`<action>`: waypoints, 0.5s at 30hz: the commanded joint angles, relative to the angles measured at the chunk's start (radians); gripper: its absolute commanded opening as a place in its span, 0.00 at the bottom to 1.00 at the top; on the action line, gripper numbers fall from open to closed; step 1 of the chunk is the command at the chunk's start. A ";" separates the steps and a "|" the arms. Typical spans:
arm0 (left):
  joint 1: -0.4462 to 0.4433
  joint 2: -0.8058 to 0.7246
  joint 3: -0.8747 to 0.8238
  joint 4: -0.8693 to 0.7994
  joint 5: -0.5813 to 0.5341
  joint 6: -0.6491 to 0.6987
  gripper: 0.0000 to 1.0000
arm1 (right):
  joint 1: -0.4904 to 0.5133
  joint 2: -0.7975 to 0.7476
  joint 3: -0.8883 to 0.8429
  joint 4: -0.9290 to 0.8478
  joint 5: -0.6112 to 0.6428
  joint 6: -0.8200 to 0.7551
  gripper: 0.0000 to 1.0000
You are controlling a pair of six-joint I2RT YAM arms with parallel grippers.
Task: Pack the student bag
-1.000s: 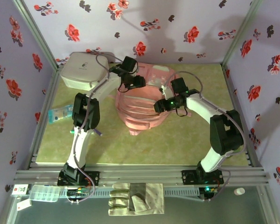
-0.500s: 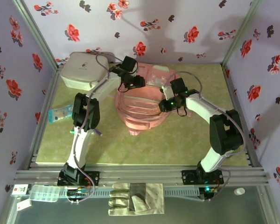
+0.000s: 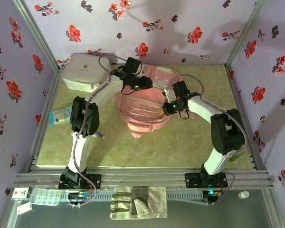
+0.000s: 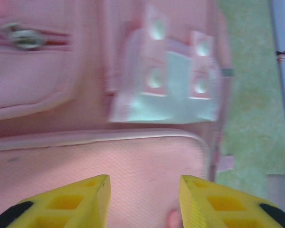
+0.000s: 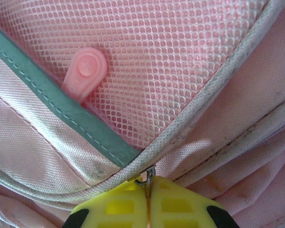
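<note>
Bright even light, soft shadows on wall (image 3: 180, 19), left wrist view blurred

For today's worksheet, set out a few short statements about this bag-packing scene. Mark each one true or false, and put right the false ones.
1. The right end effector is shut on a small metal ring at the student bag's piped seam. True.
2. The left end effector has its fingers pressed together. False: they stand apart over the pink fabric, with nothing between them.
3. The white-grey case lies inside the bag. False: it lies on the table at the far left corner, outside the bag.
4. A pale glove lies at the near edge, between the two arm bases. True.
</note>
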 commanded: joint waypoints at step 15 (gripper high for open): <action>-0.052 0.243 0.184 -0.097 -0.192 -0.120 0.29 | 0.046 -0.143 -0.127 0.069 -0.146 0.061 0.04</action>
